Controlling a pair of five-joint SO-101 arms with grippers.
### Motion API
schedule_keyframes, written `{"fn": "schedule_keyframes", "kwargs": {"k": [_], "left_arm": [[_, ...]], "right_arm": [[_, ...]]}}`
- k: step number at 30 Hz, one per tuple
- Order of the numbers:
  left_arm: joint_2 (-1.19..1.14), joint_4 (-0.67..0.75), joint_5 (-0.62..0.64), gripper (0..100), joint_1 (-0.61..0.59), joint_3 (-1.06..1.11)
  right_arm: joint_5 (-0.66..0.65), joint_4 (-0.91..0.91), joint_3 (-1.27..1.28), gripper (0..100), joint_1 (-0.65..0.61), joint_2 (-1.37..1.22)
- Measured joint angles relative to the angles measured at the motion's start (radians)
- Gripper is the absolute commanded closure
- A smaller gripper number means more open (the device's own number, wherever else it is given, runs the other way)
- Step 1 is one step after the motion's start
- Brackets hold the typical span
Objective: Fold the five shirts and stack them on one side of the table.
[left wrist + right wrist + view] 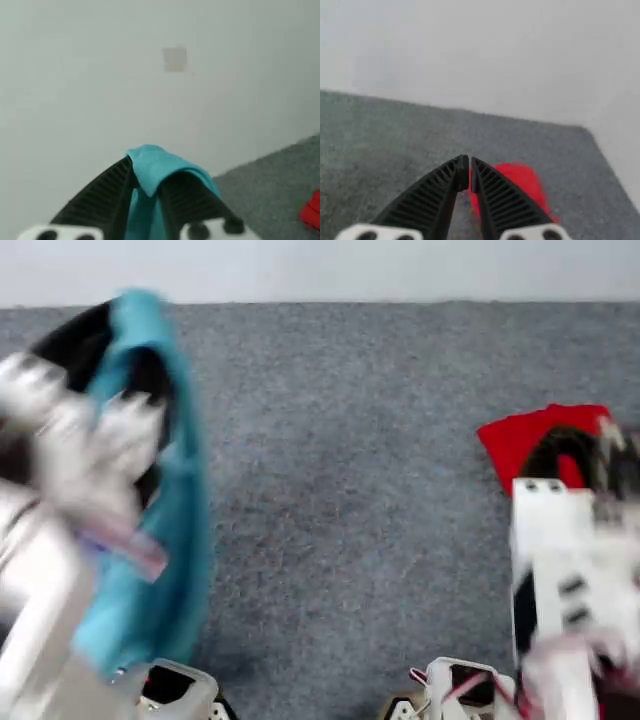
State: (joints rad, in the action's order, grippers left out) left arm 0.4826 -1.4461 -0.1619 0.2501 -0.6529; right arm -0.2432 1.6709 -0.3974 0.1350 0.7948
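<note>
**High view.** The left arm (pixel 40 570), blurred, stands over the left side of the grey table (pixel 350 490). The left gripper (pixel 115 350) is raised, and the teal shirt (pixel 180 530) hangs from it in a long strip towards the near edge. The arm covers part of the cloth. On the right side, the right arm (pixel 560 570) stands over the red shirt (pixel 520 435), which lies on the table. The right gripper (pixel 575 455) hides the middle of the shirt. A pale wall (pixel 350 270) runs behind the table.

**Left wrist view.** The left gripper (pixel 146 174) is clamped on the teal shirt (pixel 155 160), which drapes over the fingertips and runs down between the black jaws. The wall (pixel 75 75) behind carries a small square patch (pixel 175 58). A corner of the table (pixel 270 185) and an edge of the red shirt (pixel 312 210) lie well apart from the gripper.

**Right wrist view.** The jaws of the right gripper (pixel 469 170) are closed, with the tips almost touching. The red shirt (pixel 520 182) lies on the table (pixel 380 130) just beyond them. No cloth is pinched.
</note>
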Motion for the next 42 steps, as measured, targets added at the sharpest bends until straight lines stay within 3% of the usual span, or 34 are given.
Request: {"fn": "schedule_keyframes", "kwargs": {"k": [3, 6, 12, 19, 25, 30, 35, 42], "left_arm": [[-0.129, 0.087, 0.000, 99, 0.061, 0.015], [-0.258, 0.107, 0.000, 99, 0.157, -0.109], [-0.473, -0.003, 0.000, 99, 0.229, -0.465], [-0.706, -0.275, 0.000, 99, 0.140, -0.473], [-0.890, -0.288, 0.000, 99, -0.029, -0.344], [-0.976, -0.288, 0.000, 99, -0.153, -0.221], [-0.980, -0.288, 0.000, 99, -0.164, -0.107], [-0.980, -0.288, 0.000, 99, -0.163, -0.035]], "right_arm": [[0.000, 0.000, 0.087, 99.0, -0.028, -0.018], [0.000, 0.000, 0.137, 99.0, -0.048, -0.008], [0.000, 0.000, 0.169, 99.0, -0.048, -0.015], [0.000, 0.035, 0.212, 98.7, -0.048, -0.005], [0.000, -0.008, 0.509, 97.8, -0.100, -0.025], [0.000, -0.095, 0.760, 88.3, -0.278, -0.026], [0.000, -0.173, 0.852, 85.1, -0.480, -0.026], [-0.031, -0.381, 1.131, 85.1, -0.525, -0.026]]}}
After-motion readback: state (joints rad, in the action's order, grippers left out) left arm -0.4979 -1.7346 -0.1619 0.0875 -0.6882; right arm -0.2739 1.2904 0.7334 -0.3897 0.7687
